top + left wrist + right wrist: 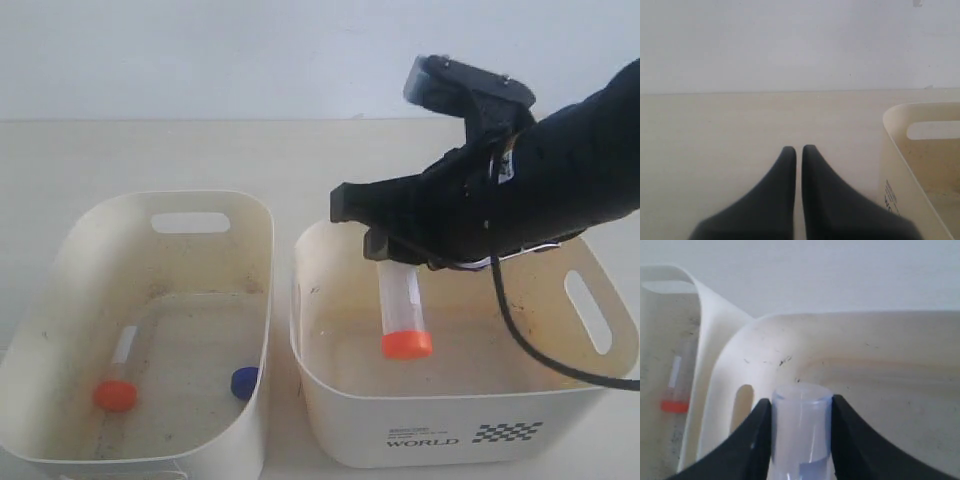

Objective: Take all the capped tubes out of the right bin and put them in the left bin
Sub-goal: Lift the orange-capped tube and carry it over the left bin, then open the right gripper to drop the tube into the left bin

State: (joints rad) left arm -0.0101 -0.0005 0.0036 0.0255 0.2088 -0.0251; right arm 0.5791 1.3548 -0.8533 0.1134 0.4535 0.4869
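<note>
Roughly halfway, going by count. Logged in left bin [88, 270], at 8 o'clock in exterior view: orange tube [119, 375] flat on the floor, plus blue cap [244, 382] close against the wall toward 3 o'clock, body of that one hard to make out. Found right tool [390, 243] closed partway onto the clear end of held tube [403, 300], orange cap hanging toward 6 o'clock, apparently clear of the floor of right bin [450, 410] at 5 o'clock, not yet above its rim. Judged left to do: carry toward 9 o'clock, release, then fetch the fourth. No fourth tube spotted anywhere; possibly hidden under the arm. Shown by right wrist view alone: fingers [750, 440] pressed against both sides of the tube base, no slack. Shown by left wrist view alone: left tool [799, 152] over bare worktop [715, 130], tips almost touching, nothing between them; absent from exterior view. Cap colours and full tally from exterior view only.
</note>
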